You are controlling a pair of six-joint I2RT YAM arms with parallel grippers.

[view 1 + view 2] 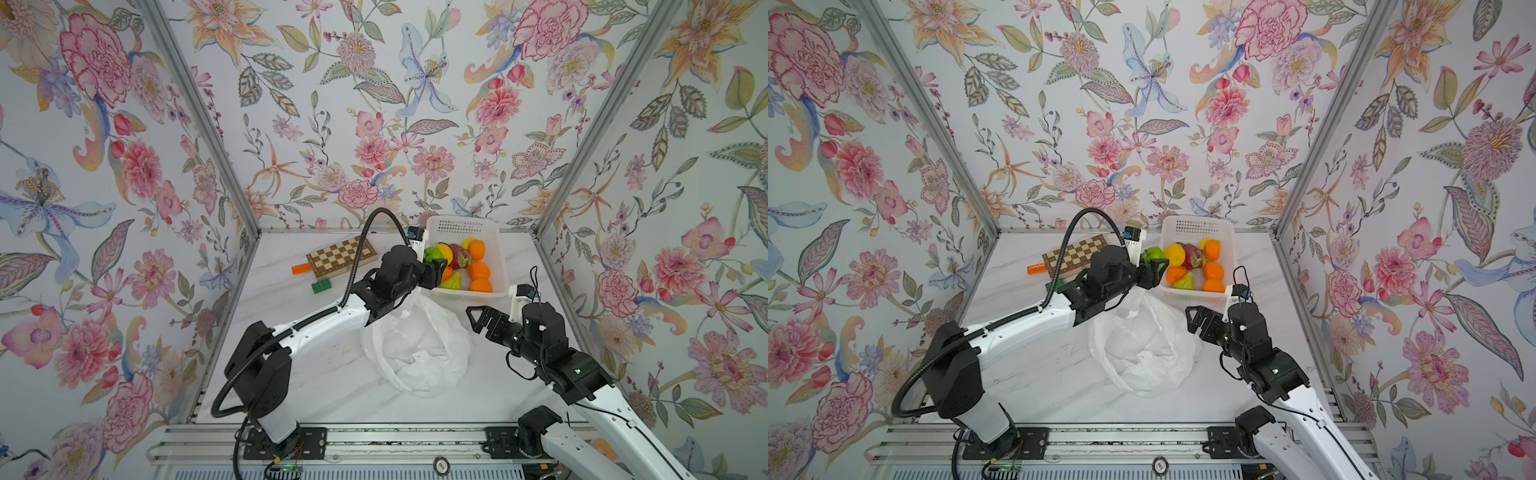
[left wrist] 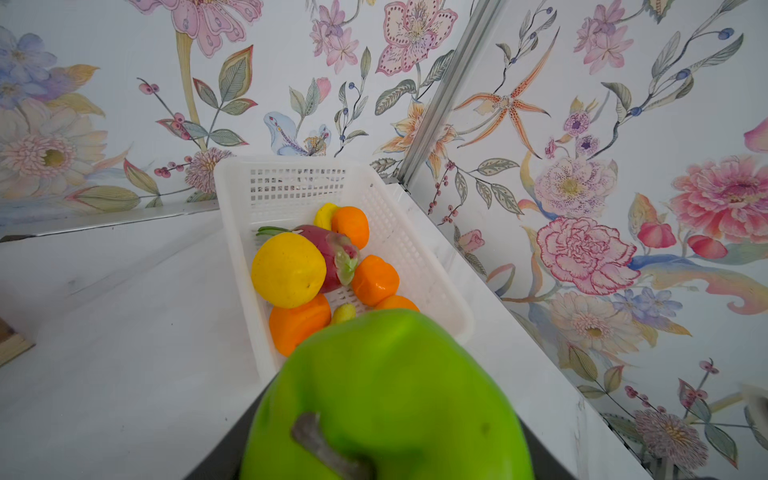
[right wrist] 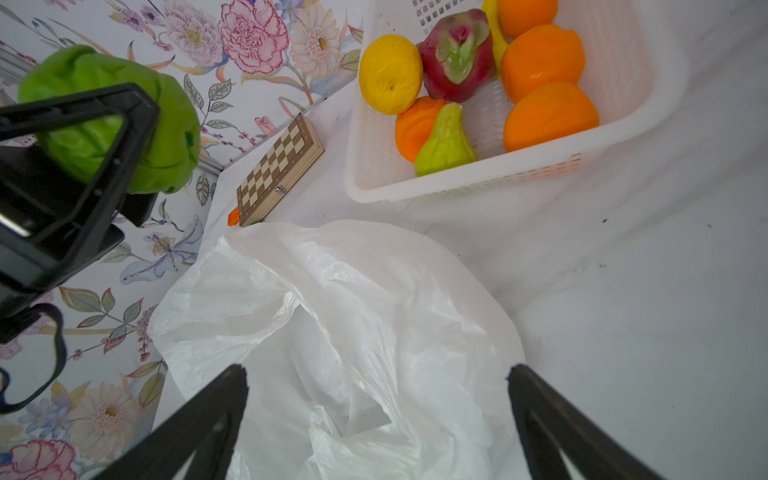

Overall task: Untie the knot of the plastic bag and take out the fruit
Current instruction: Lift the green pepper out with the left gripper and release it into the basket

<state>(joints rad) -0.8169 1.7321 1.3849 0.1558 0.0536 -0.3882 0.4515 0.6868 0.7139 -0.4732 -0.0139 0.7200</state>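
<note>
**Unloading looks nearly done.** At centre frame in both top views, the left pincer grips a green fruit at the left rim of the basket. Oranges, a dragon fruit and other fruit lie inside the basket. The bag sprawls slack and open on the surface just below, apparently empty; no knot shows. The right pincer hangs over the bag's right edge, jaws spread wide, holding nothing. The likely next move is to carry the green fruit over the rim and release it low, so it does not bounce out. No brand or label is legible; a round badge on the bottom rail is too small to read.
</note>
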